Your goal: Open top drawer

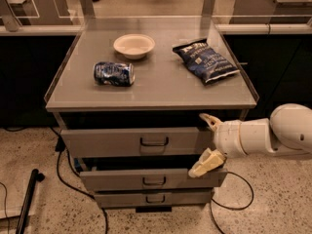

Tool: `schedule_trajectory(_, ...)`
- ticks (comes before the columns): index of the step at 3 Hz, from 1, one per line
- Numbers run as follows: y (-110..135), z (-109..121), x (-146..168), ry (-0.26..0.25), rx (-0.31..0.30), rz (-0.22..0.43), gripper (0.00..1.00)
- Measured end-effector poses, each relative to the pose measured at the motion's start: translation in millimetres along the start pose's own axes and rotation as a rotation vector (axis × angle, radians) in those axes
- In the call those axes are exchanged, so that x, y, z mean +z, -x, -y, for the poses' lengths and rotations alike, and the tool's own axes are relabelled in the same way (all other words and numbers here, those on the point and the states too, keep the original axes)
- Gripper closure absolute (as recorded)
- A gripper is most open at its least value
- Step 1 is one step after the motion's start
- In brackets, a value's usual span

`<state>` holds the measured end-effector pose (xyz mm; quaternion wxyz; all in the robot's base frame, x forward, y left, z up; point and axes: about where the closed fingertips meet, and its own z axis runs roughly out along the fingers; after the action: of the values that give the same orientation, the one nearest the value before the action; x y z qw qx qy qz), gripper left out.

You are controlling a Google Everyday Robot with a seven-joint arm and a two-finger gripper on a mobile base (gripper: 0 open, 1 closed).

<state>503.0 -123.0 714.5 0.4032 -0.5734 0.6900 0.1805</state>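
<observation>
The top drawer (107,141) is the widest grey front under the tabletop, with a small dark loop handle (154,141) at its centre. It stands pulled out a little, with a dark gap above it. My gripper (204,143) is at the drawer's right end, to the right of the handle. Its cream fingers (207,163) are spread apart, one above the front's top edge and one below it. It holds nothing. The white arm reaches in from the right.
Two narrower drawers (146,180) sit below, the middle one also slightly out. On the tabletop (156,89) lie a crushed blue can (113,74), a white bowl (134,46) and a dark blue chip bag (204,60). Black cables (63,172) run on the floor at left.
</observation>
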Motion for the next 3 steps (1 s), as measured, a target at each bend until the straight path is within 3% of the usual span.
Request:
schedule_trajectory(1, 3, 2, 14, -0.007, -0.025, 0.018, 0.0)
schedule_trajectory(3, -20, 9, 39, 0.022, -0.012, -0.019, 0.0)
